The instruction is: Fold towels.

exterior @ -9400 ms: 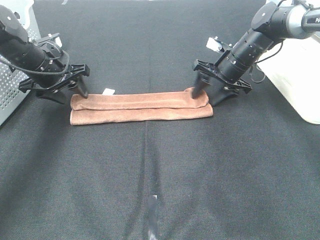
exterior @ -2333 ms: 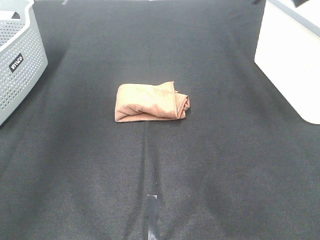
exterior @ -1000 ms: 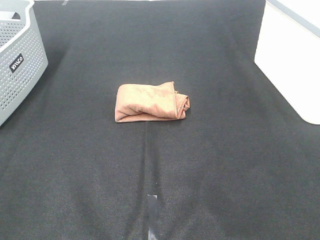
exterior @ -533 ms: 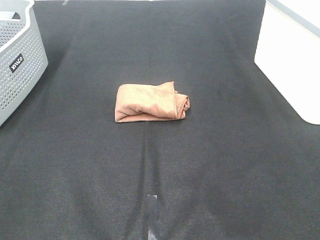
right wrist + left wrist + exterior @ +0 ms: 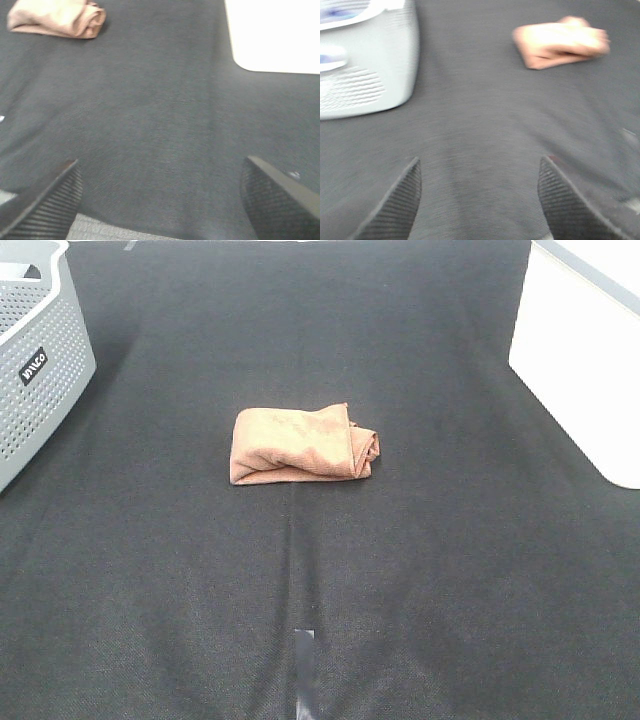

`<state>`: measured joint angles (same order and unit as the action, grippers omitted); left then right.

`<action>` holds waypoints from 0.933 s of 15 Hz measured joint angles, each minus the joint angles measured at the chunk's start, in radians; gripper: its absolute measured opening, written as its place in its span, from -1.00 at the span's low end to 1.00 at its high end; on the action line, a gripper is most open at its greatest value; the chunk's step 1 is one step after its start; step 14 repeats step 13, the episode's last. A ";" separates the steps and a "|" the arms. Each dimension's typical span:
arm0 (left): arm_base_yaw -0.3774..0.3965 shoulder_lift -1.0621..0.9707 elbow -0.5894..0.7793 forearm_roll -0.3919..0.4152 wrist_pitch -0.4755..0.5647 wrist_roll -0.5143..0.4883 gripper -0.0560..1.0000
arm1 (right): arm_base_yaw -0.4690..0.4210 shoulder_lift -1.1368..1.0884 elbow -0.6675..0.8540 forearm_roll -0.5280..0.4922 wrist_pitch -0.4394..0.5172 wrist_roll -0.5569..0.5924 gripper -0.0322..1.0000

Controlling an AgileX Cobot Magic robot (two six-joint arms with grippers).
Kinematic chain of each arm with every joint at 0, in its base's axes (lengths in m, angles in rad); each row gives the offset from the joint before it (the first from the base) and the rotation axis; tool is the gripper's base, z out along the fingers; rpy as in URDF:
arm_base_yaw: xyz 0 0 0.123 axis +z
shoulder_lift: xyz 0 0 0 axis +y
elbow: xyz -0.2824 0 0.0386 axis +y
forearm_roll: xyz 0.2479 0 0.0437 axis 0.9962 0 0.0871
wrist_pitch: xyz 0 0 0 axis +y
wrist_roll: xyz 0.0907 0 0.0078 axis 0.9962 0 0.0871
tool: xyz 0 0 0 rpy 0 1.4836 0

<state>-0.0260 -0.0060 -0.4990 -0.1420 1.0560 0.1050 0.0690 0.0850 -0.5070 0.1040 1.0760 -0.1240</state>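
At the middle of the black cloth-covered table point(image 5: 450, 570) lies the reddish-brown microfibre terry towel point(image 5: 303, 444), folded into a compact bundle, its right end bunched. The left end effector point(image 5: 477, 192) and right end effector point(image 5: 160, 192) hang spread and empty, well apart from it. Any tidying should flatten that lumpy right end gently, without dragging the layers apart.

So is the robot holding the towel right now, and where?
No, nothing is held. Left gripper and right gripper are open and empty, far from the folded towel lying alone on the table.
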 joint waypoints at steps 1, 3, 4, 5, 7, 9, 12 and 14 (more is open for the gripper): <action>0.024 0.000 0.000 0.000 0.000 0.000 0.32 | -0.033 -0.013 0.000 0.000 -0.001 0.000 0.63; 0.035 0.000 0.000 0.000 0.000 0.000 0.32 | -0.073 -0.067 0.000 0.000 -0.002 0.000 0.63; 0.035 0.000 0.000 0.000 0.000 0.000 0.32 | -0.077 -0.086 0.000 0.001 -0.002 0.000 0.63; 0.035 0.000 0.000 0.000 -0.001 0.000 0.32 | -0.077 -0.089 0.000 0.001 -0.002 0.000 0.63; 0.035 0.000 0.000 0.000 -0.001 0.000 0.32 | -0.077 -0.091 0.001 0.001 -0.002 0.001 0.63; 0.035 0.000 0.000 0.000 -0.001 0.000 0.32 | -0.077 -0.092 0.001 0.001 -0.002 0.001 0.63; 0.035 0.000 0.000 0.000 -0.002 0.000 0.32 | -0.077 -0.092 0.001 0.001 -0.002 0.001 0.63; 0.035 0.000 0.000 0.000 -0.002 0.000 0.32 | -0.077 -0.092 0.001 0.001 -0.002 0.001 0.63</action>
